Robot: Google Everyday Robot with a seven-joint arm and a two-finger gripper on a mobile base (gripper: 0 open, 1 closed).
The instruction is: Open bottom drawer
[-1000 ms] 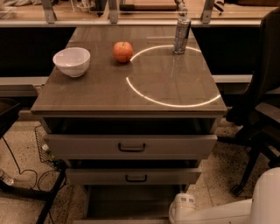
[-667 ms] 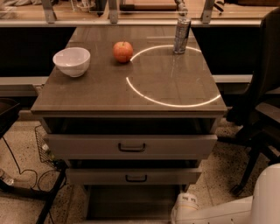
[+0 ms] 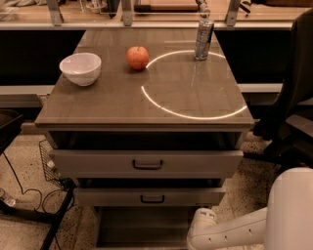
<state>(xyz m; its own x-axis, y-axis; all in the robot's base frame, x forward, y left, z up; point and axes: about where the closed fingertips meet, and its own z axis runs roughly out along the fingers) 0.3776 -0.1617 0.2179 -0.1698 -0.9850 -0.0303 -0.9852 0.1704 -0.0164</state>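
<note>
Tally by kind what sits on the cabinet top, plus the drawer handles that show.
Bowl: 1
Apple: 1
Can: 1
Drawer handles: 2
Total: 5
The gripper is out of view; only the arm shows, low at the right beside the cabinet.

A speckled terrazzo floor [image 3: 27,146] spreads around a brown-topped cabinet [image 3: 122,102] at centre. A bright ring of light [image 3: 195,117] reflects on its glossy top, toward 1 o'clock. At 12 o'clock a pale wooden ledge [image 3: 161,14] with metal posts [image 3: 127,10] runs across, with dark panels [image 3: 34,58] below it. A dark office chair [image 3: 293,107] stands at 3 o'clock. At 8 o'clock black cables [image 3: 22,188] trail over the floor beside a wire rack [image 3: 46,161] and a black frame leg [image 3: 57,220]. The gripper is out of view.
</note>
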